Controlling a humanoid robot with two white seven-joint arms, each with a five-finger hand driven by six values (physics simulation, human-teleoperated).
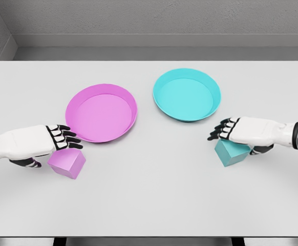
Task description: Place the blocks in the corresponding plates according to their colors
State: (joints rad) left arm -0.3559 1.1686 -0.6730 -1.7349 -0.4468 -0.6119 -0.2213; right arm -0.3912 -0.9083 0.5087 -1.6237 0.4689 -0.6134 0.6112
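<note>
Both blocks on table point(149, 205), none plated yet. Pink block point(67, 163) lies just below and right of left hand point(62, 137), directly under its fingertips; pink plate point(102, 113) just beyond, up-right. Teal block point(232, 152) sits beneath right hand point(226, 129); teal plate point(187, 95) up-left. Each hand nearest its own colour. Fingers loosely extended over blocks, not closed; firm contact cannot be judged.

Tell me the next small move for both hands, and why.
Probably close each hand on its block: the left hand sits over the pink block, the right hand over the teal block, and both blocks rest on the table, outside the plates.
</note>
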